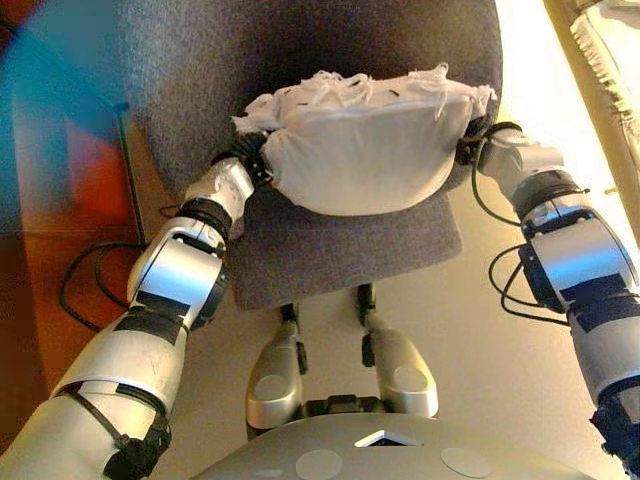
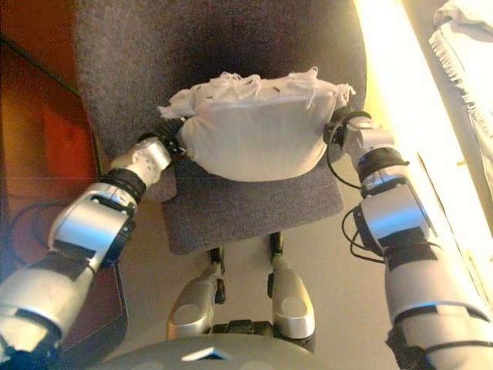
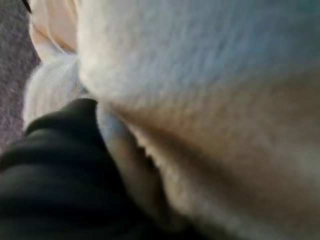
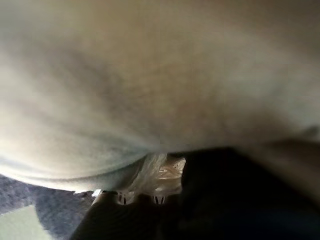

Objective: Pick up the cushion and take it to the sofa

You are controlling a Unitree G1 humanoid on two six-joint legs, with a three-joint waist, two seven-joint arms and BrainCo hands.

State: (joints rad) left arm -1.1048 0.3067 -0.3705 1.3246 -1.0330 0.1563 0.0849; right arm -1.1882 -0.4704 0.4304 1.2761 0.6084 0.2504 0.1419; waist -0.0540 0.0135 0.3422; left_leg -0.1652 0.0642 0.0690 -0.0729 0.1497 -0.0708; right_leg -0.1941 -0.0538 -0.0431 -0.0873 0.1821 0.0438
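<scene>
Left hand [image 1: 252, 160]: mine, against cushion [image 1: 360, 150]; fingers hidden, grip unclear.
Right hand [image 1: 478, 140]: opposite end, likewise.
Cushion: above grey chair [image 1: 340, 245].

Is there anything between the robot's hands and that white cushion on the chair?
Nothing visible: the left hand and right hand already press the cushion from either side above the grey chair.

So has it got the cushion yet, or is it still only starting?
It looks partly done. The white cushion is squeezed between the left hand and the right hand, one at each end, just above the grey chair. I cannot tell whether it has fully left the seat. The fingers are hidden behind the fabric. Setting the cushion down on the chair is left, and no sofa is clearly in view.
</scene>
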